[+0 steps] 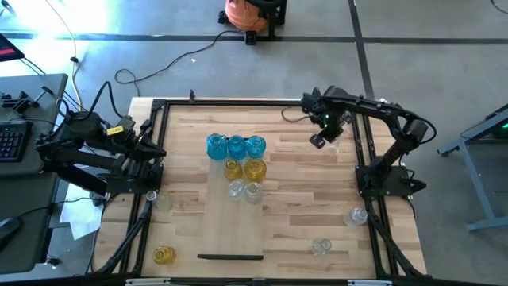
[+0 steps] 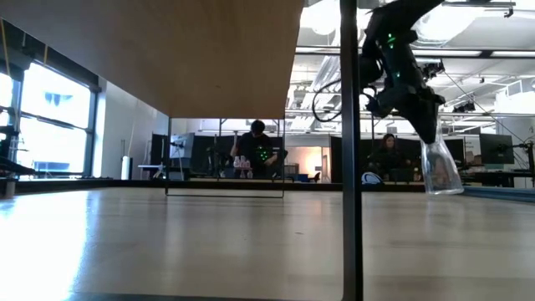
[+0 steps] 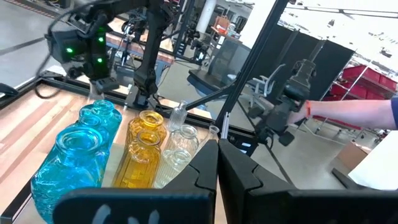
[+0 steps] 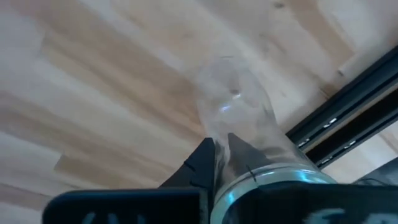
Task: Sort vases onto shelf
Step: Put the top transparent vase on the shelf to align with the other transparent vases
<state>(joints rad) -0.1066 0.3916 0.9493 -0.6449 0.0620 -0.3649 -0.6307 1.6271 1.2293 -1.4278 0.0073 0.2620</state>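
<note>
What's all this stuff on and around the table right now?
blue vases: three, blue, row at the shelf's far end
yellow vases: two, yellow, in front of the blue row on the shelf
clear vases: two, clear, next row on the shelf
loose yellow vase: one, near left table corner
loose clear vases: three, on the tabletop off the shelf
held clear vase: one, in the air
shelf: one, pale wood, table centre
left gripper: shut, left edge
right gripper: gripping held clear vase

Observed beyond the table's far edge: an orange vacuum-like unit point(image 1: 242, 13) on grey floor, with a dark cable point(image 1: 163, 65) looped nearby. Noted at left: a dark keyboard point(image 1: 9, 141) on a grey desk point(image 1: 36, 87). Seen in the background: a seated person point(image 2: 257, 150) and a sleeve point(image 3: 354, 112).
</note>
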